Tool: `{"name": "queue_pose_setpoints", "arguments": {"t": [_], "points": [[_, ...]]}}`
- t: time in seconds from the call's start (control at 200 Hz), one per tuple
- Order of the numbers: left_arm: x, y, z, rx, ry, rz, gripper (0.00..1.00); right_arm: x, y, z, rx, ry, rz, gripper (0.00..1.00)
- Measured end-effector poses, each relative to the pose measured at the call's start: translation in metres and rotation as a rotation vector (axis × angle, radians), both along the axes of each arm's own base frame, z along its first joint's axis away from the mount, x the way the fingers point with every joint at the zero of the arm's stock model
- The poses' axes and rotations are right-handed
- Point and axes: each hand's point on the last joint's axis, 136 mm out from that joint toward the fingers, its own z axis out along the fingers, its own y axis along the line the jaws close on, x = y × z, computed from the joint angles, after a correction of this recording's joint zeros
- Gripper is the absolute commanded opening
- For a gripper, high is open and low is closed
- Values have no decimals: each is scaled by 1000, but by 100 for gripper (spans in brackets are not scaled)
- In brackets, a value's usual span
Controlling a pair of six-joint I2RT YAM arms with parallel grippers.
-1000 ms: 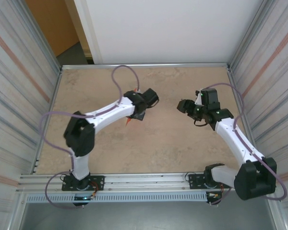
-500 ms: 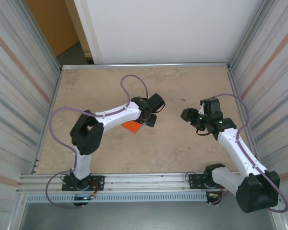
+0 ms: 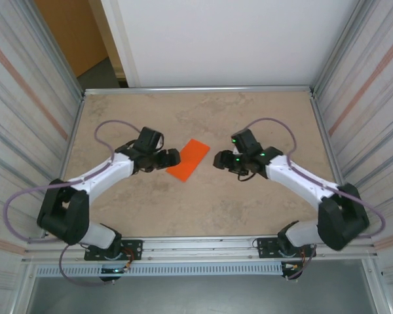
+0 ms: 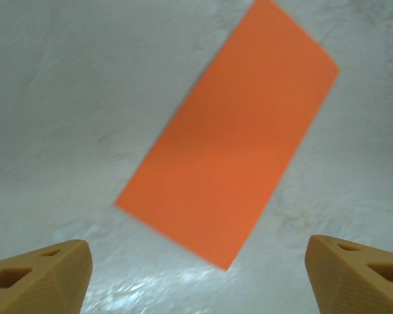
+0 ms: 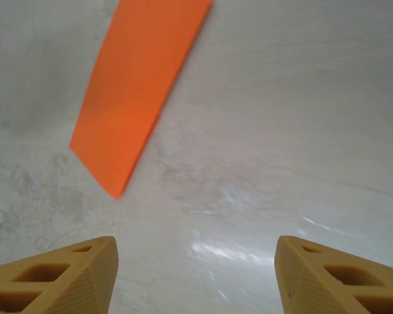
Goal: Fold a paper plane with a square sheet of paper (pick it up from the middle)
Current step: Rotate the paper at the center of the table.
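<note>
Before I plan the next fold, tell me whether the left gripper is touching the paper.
Apart. The left wrist view shows bare table between the paper and both fingers of the left gripper, whose jaws stand open.

both arms stretch inward, the left gripper (image 3: 172, 157) and right gripper (image 3: 217, 161) facing each other, jaws apart.

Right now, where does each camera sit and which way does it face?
Top external: above and behind, looking down on the table; shows both arms, left gripper, right gripper.
Left wrist: looks down past its fingers at the orange paper.
Right wrist: looks down past its fingers; paper upper left.
All share the paper.
</note>
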Motion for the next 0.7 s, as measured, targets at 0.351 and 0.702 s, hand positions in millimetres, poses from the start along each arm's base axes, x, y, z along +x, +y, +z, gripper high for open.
{"name": "queue_pose_setpoints", "arguments": {"t": [0.351,0.702], "points": [[-27,60,-8,-92,-9,166,99,32,131,-35,26,29,132,49],[-29,73,-8,-142,-22,205,98,47,164,-83,20,144,161,48]]}}
